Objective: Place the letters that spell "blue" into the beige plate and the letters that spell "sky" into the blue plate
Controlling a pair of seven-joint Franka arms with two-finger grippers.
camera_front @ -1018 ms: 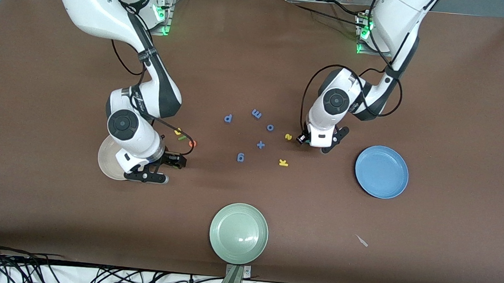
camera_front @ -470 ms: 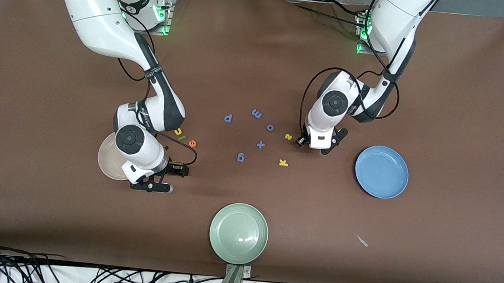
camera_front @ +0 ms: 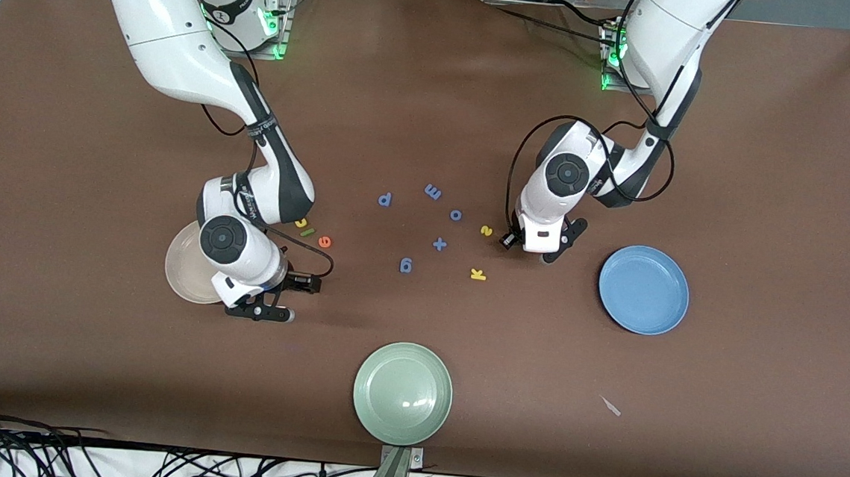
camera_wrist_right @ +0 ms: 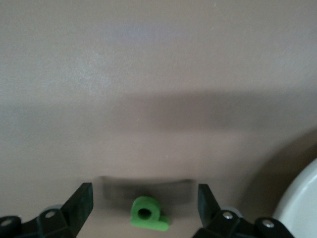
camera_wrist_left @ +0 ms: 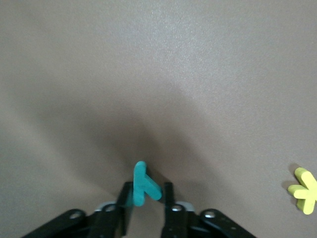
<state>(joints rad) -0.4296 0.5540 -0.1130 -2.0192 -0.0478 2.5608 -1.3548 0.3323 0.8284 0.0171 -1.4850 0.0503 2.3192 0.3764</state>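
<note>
A wide brown table (camera_front: 414, 387) takes up nearly the whole scene, with aluminium framing at its corners and a tangle of cables along the edge nearest the front camera. Three round plates sit on it: the plain blue plate (camera_front: 643, 290) toward the left arm's end, the cream beige plate (camera_front: 182, 270) toward the right arm's end and half covered by that arm's wrist, and a pale green plate (camera_front: 402, 393) nearest the front camera. Between the two arms lies a scatter of small foam letters: the yellow k (camera_front: 478, 274) and yellow s (camera_front: 486, 231), the yellow u (camera_front: 301, 223), the thin green bar (camera_front: 307, 232) and the orange e (camera_front: 325, 242) close together, plus several all-blue letters (camera_front: 433, 192) farther from the front camera. The left gripper (camera_wrist_left: 145, 206) is down at the table beside the yellow s, pinching the teal y (camera_wrist_left: 143, 184) upright between its pressed-in fingers; only the left wrist view shows this, since the front view hides the y under the hand. The right gripper (camera_wrist_right: 143, 203) is low beside the beige plate, its fingers spread wide on either side of the green b (camera_wrist_right: 147, 213), which lies flat on the table untouched, seen only in the right wrist view.
</note>
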